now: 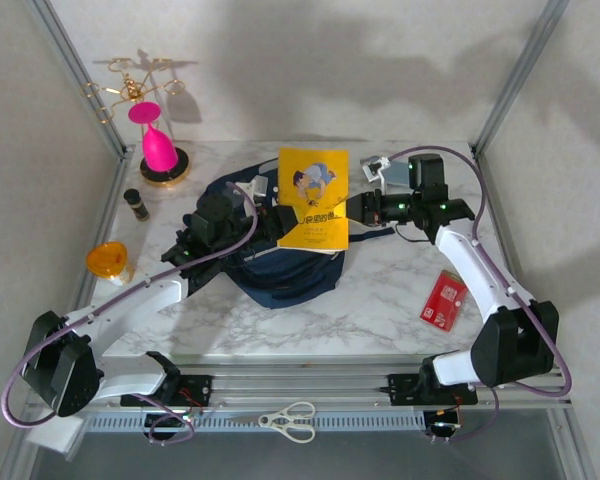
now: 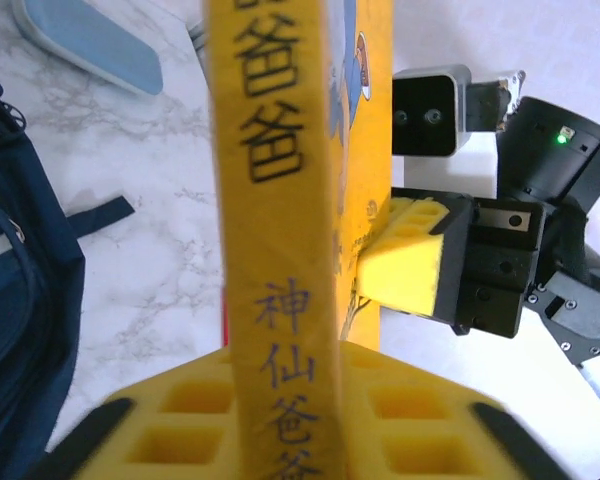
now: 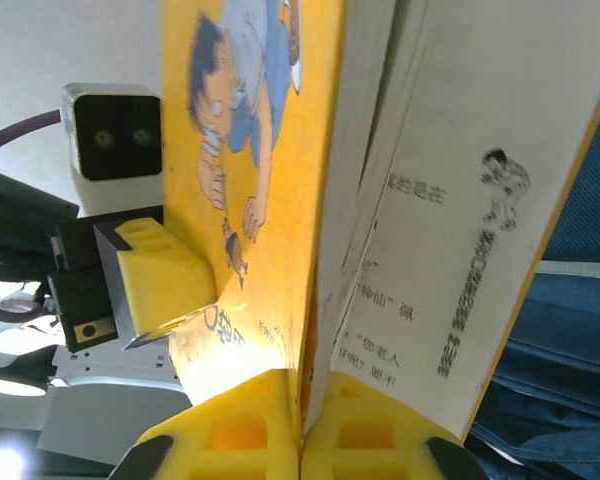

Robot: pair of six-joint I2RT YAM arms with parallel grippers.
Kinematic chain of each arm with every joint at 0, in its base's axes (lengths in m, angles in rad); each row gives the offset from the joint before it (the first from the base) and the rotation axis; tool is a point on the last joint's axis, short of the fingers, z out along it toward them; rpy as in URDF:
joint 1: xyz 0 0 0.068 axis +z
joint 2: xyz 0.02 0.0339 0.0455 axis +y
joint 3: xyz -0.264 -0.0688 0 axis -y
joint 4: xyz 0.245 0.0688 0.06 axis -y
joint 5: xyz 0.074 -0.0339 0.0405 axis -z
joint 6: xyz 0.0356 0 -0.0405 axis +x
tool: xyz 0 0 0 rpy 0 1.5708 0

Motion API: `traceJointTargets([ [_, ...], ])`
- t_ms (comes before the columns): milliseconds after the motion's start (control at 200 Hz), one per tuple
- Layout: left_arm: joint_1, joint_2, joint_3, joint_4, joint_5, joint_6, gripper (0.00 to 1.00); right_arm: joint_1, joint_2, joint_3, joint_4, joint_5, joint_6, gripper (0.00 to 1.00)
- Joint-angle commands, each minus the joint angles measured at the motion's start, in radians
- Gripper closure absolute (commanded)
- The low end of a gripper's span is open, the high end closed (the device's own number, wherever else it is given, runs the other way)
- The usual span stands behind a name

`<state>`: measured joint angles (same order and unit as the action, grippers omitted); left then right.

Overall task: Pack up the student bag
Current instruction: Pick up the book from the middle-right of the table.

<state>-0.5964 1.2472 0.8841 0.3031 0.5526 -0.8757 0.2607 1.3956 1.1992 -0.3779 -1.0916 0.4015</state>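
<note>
Pinching book (image 1: 313, 195), left tool (image 2: 280, 430), right tool (image 3: 302, 440)

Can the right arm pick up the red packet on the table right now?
Probably not yet. The right tool is shut on the yellow book, held over the student bag. The red packet lies in the open beside that arm, so once the book is let go, the way looks free.
</note>
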Motion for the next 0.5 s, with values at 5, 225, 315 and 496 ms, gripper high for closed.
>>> traceJointTargets([
  [5, -0.023, -0.023, 0.011, 0.100, 0.065, -0.015, 0.96, 0.012, 0.010, 0.012, -0.001, 0.017, -0.030, 0.87],
  [225, -0.031, -0.018, -0.014, 0.273, 0.046, -0.131, 1.00, -0.001, -0.016, -0.040, 0.022, 0.095, 0.068, 0.11],
  [315, -0.049, -0.001, -0.022, 0.360, 0.034, -0.177, 1.00, 0.012, -0.032, -0.119, 0.188, 0.004, 0.178, 0.01],
  [496, -0.052, 0.012, -0.010, 0.312, -0.034, -0.152, 1.00, 0.028, -0.076, -0.204, 0.448, -0.100, 0.364, 0.03],
])
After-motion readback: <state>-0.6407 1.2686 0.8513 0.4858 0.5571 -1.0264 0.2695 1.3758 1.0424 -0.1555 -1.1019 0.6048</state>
